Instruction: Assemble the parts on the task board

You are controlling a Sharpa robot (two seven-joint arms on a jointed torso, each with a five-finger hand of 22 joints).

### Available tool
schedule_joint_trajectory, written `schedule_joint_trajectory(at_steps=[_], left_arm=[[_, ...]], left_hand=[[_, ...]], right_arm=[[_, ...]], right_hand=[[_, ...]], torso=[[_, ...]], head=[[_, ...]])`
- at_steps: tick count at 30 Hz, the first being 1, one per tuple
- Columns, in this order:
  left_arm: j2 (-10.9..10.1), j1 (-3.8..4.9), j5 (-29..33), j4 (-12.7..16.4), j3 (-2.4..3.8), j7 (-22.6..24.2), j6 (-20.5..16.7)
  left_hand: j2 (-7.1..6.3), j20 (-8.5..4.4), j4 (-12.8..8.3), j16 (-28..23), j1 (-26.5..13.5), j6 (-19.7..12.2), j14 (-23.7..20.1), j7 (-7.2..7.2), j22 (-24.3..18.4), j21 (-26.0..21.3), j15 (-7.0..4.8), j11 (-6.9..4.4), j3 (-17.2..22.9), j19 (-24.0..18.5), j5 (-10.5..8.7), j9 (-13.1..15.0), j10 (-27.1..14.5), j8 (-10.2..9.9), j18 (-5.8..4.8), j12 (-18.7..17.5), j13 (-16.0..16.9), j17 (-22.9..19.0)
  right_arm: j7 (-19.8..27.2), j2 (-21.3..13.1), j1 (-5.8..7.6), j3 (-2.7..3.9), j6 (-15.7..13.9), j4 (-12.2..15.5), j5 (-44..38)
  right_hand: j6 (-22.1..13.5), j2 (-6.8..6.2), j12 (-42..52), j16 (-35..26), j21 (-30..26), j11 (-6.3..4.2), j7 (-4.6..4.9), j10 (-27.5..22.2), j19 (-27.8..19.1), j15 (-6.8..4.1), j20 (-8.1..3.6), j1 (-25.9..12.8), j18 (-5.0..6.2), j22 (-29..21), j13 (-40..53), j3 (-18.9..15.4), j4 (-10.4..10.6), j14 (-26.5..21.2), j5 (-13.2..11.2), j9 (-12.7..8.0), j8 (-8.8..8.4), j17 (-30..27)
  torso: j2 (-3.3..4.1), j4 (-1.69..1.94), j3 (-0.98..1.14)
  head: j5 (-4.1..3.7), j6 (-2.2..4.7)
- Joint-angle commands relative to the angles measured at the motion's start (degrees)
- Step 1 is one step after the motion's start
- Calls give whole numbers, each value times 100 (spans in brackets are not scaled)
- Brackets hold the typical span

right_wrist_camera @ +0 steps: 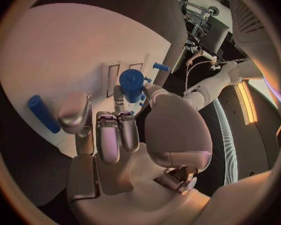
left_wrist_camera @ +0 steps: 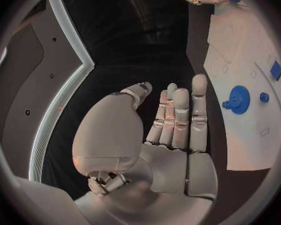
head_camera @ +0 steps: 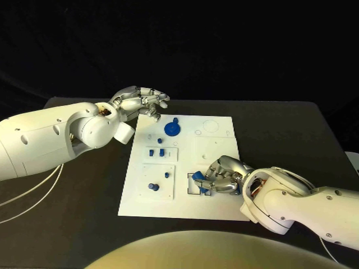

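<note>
The task board (head_camera: 216, 147) looks like a smooth, matt white plate, and the blue parts (head_camera: 171, 129) on it look like matt plastic. The table (head_camera: 293, 140) has a dull black, faintly textured surface. Both hands (head_camera: 141, 101) (head_camera: 222, 176) have a silvery metallic sheen with soft highlights, while the arms (head_camera: 42, 140) wear smooth, slightly glossy white shells.

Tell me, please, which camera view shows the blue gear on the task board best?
The left wrist view: the blue gear lies unobstructed on the task board, its toothed rim plain beyond the empty left hand. The head view shows it smaller, as a disc by the board's far edge. I cannot pick it out in the right wrist view.
</note>
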Motion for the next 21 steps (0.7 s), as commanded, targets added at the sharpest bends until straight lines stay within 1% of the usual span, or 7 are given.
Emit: schedule_joint_trajectory(at_steps=[1,6,11,15,19,21], left_arm=[[7,2,18,17,4,14,98],[10,2,18,18,4,9,108],[7,2,18,16,4,6,106],[9,2,18,16,4,4,110],[9,2,18,16,4,2,111],[7,2,18,15,4,0,110]], left_hand=[[16,3,38,-31,42,-36,-38,-7,-5,-20,-4,16,-12,-31,-14,7,-22,22,52,-13,-8,-7],[19,4,49,-31,36,-39,-38,-6,-6,-21,-3,17,-16,-33,-11,8,-22,24,52,-13,-9,-5],[19,4,49,-31,36,-39,-38,-6,-6,-21,-3,17,-16,-33,-11,8,-22,24,52,-13,-9,-5],[22,4,58,-32,33,-41,-41,-5,-5,-15,-2,18,-19,-32,-9,9,-23,25,51,-12,-9,-8],[22,4,58,-32,33,-41,-41,-5,-5,-15,-2,18,-19,-32,-9,9,-23,25,51,-12,-9,-8],[24,5,64,-32,29,-42,-41,-5,-7,-18,-2,18,-22,-33,-8,9,-23,26,52,-12,-9,-8]], right_arm=[[-123,18,-7,-3,124,-12,19],[-114,62,-7,-3,161,-17,31],[-130,97,-7,-3,217,-34,51],[-151,113,-5,-3,201,-86,42],[-158,135,-1,-3,207,-128,38],[-170,153,1,-2,220,-149,36]], right_hand=[[513,8,23,23,-1,-25,-459,319,2,-45,-42,-46,-52,5,1072,56,-25,596,-20,38,7,1509],[516,7,29,23,-1,-27,-461,324,3,-46,-43,-49,-52,5,1080,60,-28,596,-19,38,8,1509],[527,-34,31,23,-6,-31,-464,327,3,-51,-48,-95,-52,7,1085,70,-28,596,-44,38,7,1509],[539,-75,15,23,-26,-29,-460,318,1,-52,-52,-225,-50,2,1073,79,-23,596,-98,36,-1,1509],[553,-182,-2,23,-49,-22,-453,310,-2,-46,-50,-443,-49,1,1064,25,-21,596,-216,37,-10,1509],[564,-230,-13,23,-67,-22,-455,305,-3,-45,-47,-632,-47,2,1059,-77,-17,596,-363,41,-13,1509]], torso=[[0,-6,-3],[0,-1,5],[-1,-6,-1],[-2,-7,-4],[0,-1,-2],[2,2,0]], head=[[10,0],[16,0],[15,0],[15,0],[21,0],[19,0]])
